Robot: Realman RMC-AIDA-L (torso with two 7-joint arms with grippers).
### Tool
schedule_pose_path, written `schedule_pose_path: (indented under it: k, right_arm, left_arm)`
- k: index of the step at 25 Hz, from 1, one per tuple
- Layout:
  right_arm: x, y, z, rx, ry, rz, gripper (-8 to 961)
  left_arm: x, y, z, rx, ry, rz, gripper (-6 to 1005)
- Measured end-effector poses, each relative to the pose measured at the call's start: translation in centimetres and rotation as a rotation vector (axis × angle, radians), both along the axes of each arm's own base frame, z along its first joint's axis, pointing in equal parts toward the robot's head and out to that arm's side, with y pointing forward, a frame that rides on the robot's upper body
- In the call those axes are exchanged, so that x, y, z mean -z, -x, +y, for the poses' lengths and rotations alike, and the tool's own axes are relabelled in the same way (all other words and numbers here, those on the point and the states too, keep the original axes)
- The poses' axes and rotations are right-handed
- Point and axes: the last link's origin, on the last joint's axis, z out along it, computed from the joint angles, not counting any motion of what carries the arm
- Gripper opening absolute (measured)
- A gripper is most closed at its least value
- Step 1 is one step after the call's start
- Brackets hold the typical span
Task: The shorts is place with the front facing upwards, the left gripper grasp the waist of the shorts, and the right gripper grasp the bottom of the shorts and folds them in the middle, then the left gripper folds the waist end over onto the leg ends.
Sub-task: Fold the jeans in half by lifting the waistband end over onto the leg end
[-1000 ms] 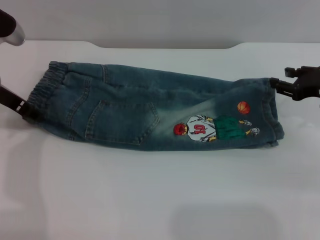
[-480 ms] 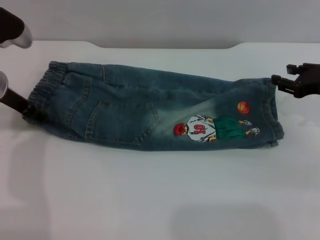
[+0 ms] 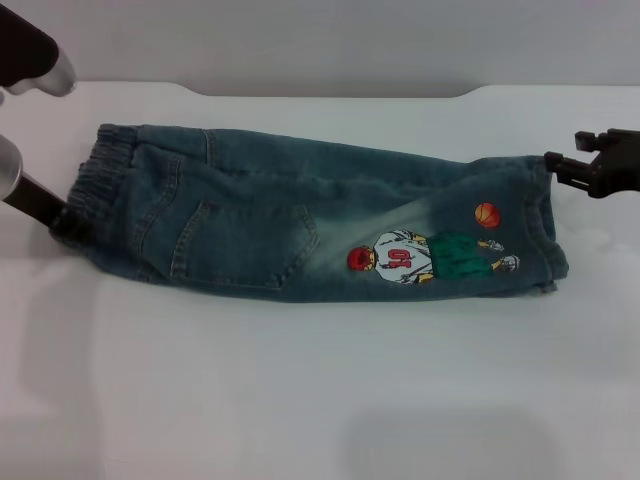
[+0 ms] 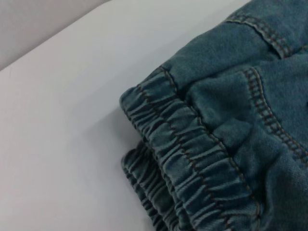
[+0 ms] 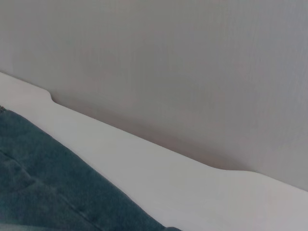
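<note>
The blue-green denim shorts (image 3: 300, 215) lie folded lengthwise across the white table, with the patch pocket and the basketball-player print facing up. The puckered waist (image 3: 95, 175) is at the left end; it fills the left wrist view (image 4: 192, 159), its two layers slightly parted. My left gripper (image 3: 58, 220) touches the near corner of the waist. The bottom of the shorts (image 3: 545, 225) is at the right end. My right gripper (image 3: 565, 150) is partly open at the far corner of the hem, touching it. A strip of denim (image 5: 43, 192) shows in the right wrist view.
The white table (image 3: 300, 380) stretches wide in front of the shorts. Its back edge meets a grey wall (image 3: 330, 40) with a shallow notch. The silver-grey left arm (image 3: 35, 65) hangs over the table's far left corner.
My left gripper has closed a little at the waist's near corner. My right gripper has stayed at the hem's far corner.
</note>
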Motion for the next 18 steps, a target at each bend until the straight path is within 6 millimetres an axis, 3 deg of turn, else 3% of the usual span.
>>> schedule_pose_path:
  k: [6, 13, 18]
  right_arm:
    - [0.1, -0.2, -0.1, 0.006, 0.001, 0.003, 504]
    - [0.3, -0.2, -0.2, 0.009, 0.009, 0.007, 504]
    - [0.4, -0.2, -0.2, 0.01, 0.011, 0.007, 504]
  left_arm:
    - [0.0, 0.1, 0.0, 0.005, 0.004, 0.005, 254]
    - [-0.1, 0.1, -0.1, 0.013, 0.004, 0.008, 120]
    - [-0.3, -1.6, -0.1, 0.058, -0.028, -0.009, 86]
